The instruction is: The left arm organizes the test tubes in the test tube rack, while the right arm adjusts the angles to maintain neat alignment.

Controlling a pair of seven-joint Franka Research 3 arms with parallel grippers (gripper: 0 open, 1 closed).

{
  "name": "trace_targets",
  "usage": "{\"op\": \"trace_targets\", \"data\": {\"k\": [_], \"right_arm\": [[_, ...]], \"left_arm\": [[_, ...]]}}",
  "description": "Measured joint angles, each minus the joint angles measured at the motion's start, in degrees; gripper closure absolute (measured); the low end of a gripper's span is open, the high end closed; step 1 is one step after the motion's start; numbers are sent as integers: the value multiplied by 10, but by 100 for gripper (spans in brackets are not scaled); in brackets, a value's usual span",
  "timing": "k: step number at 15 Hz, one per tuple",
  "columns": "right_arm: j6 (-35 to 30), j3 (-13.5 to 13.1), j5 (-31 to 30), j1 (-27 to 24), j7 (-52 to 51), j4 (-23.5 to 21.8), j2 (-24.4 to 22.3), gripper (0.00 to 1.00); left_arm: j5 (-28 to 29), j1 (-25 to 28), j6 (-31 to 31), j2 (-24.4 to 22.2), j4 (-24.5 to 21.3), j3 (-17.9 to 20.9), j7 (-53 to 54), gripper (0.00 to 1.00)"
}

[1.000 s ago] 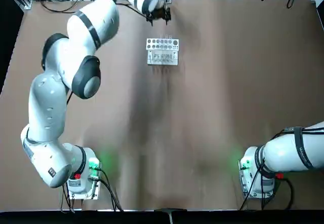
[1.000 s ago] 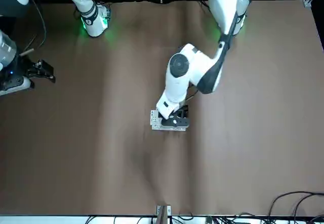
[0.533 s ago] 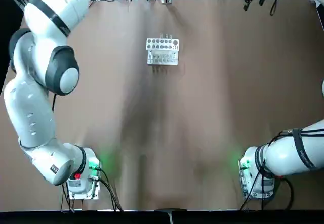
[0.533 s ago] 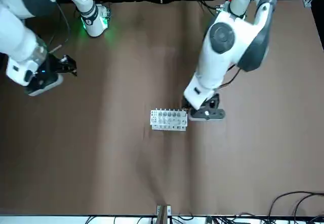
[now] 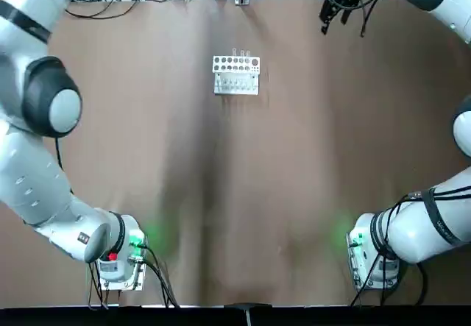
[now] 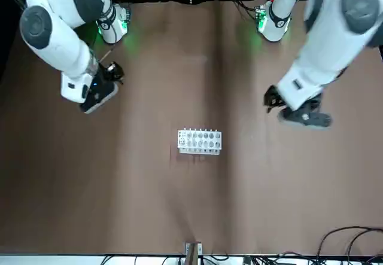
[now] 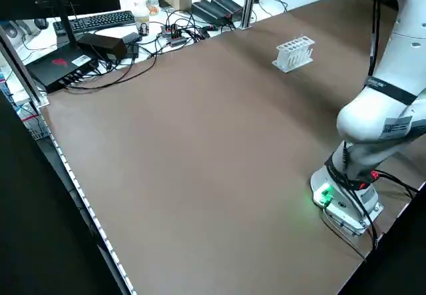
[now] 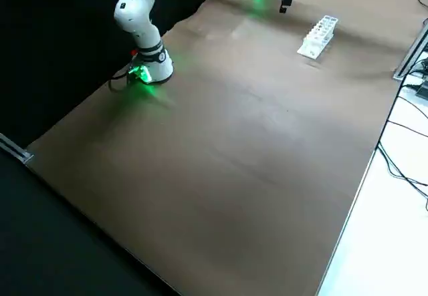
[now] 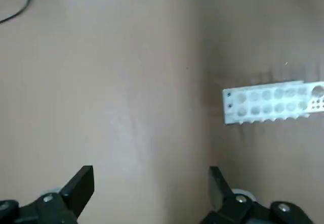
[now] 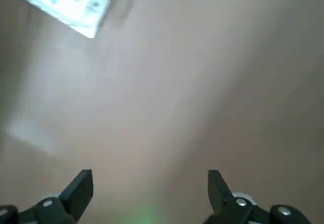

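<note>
One camera looks straight down over the whole table (image 5: 294, 157) with the arm bases at its near edge, and another faces the robot from the far side, so both share the test tube rack (image 5: 235, 74) mid-table. Two raised side cameras look diagonally across from the left and right. Each wrist camera looks down past its own fingers, catching the rack at its edge.

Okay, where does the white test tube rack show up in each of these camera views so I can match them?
Top view: test tube rack, upper middle.
Front view: centre, slightly low.
Left side view: upper right.
Right side view: upper right.
Left wrist view: right edge, mid-height.
Right wrist view: top left corner, cut off.
Shared landmark: the brown table, which the rack stands on alone, clear of both grippers.
</note>
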Motion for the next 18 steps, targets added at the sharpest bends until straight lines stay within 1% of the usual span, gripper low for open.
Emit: {"op": "trace_targets", "data": {"k": [2, 3, 4, 5, 6, 7, 8, 9, 10, 11, 12, 14, 15, 16, 17, 18], "right_arm": [[2, 0, 35, 14, 17, 9, 11, 1], [3, 0, 42, 22, 45, 18, 19, 1], [5, 0, 45, 33, 81, 30, 30, 6], [8, 0, 46, 45, 117, 46, 44, 15], [22, 1, 47, 75, 193, 81, 80, 29], [38, 1, 50, 90, 231, 97, 100, 29], [64, 2, 53, 105, 268, 111, 119, 33], [92, 2, 55, 119, 307, 122, 138, 42], [118, 2, 55, 132, 348, 133, 157, 48], [142, 3, 55, 144, 384, 145, 176, 48], [165, 3, 55, 155, 418, 160, 196, 54], [215, 9, 56, 170, 486, 197, 241, 75], [245, 14, 56, 175, 515, 214, 264, 86], [278, 22, 56, 177, 535, 226, 284, 95], [313, 31, 56, 178, 550, 233, 304, 99], [342, 39, 56, 179, 562, 237, 322, 99]], "left_arm": [[-5, 34, -7, -35, -31, -3, 48, 0], [-10, 47, -8, -51, -46, -4, 64, 0], [-12, 57, -8, -62, -59, -4, 73, 0], [-12, 63, -10, -73, -69, -4, 81, 0], [-13, 70, -22, -93, -89, -5, 97, 0], [-13, 71, -26, -106, -102, -5, 103, 0], [-13, 71, -27, -118, -113, -5, 105, 0], [-13, 71, -27, -127, -122, -5, 105, 0], [-13, 71, -27, -134, -128, -5, 105, 0], [-13, 71, -27, -138, -133, -5, 105, 0], [-13, 71, -27, -140, -135, -5, 105, 0], [-13, 71, -27, -140, -138, -6, 105, 0], [-13, 71, -27, -140, -139, -6, 105, 0], [-13, 71, -27, -140, -139, -6, 105, 0], [-13, 71, -27, -140, -139, -6, 105, 0], [-13, 71, -26, -140, -139, -6, 105, 0]]}}
